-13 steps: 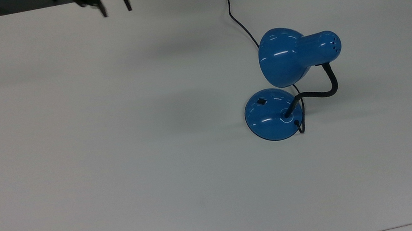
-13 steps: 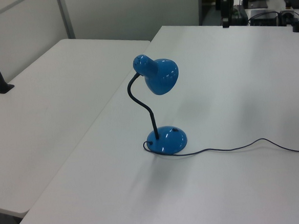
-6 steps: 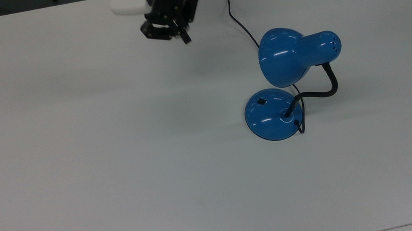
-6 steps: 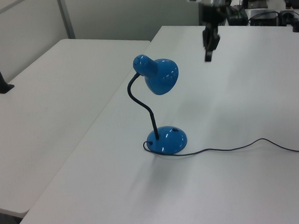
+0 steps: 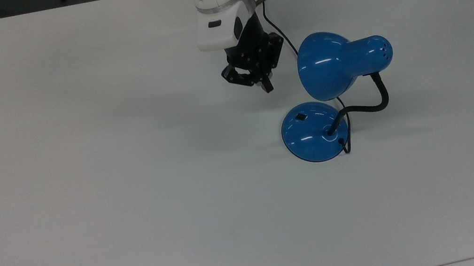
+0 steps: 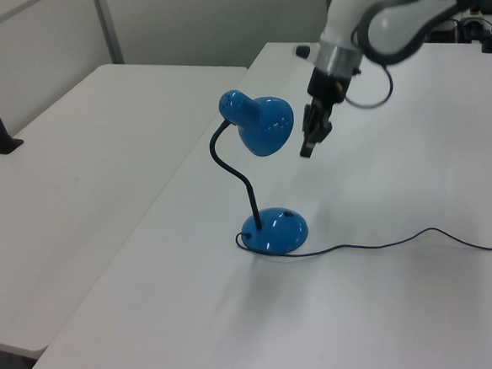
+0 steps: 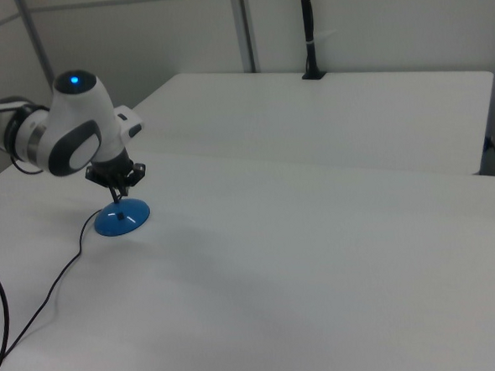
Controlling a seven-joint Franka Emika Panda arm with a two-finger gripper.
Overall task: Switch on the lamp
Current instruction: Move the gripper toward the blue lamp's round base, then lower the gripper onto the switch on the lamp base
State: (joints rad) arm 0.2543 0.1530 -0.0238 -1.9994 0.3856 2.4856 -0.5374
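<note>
One lamp [image 5: 330, 89] stands on the white table [image 5: 86, 199], toward the top view's right, with its round base [image 5: 311, 133] flat on the surface. The shade [image 5: 326, 64] hangs above and just beyond the base, its mouth facing the top view's left and somewhat downward; its long axis runs left to right in the top view, narrow end to the right. The gooseneck [image 5: 368, 105] rises from the base, bows to the top view's right and curves back into the shade. The cord [image 5: 275, 27] trails from the base toward the table's far edge. The hand [image 5: 265, 85] hovers in the air near the shade's mouth, above and apart from the base, pointing down; its fingers appear closed together and hold nothing. The small black switch [image 5: 300, 117] sits on the dome of the base, on the side nearest the hand. Judged from its look, the lamp is light and glossy, so the base may slide or tip under a sideways push; the neck will flex. No grasp seems needed: a straight downward press on the switch should suit.
</note>
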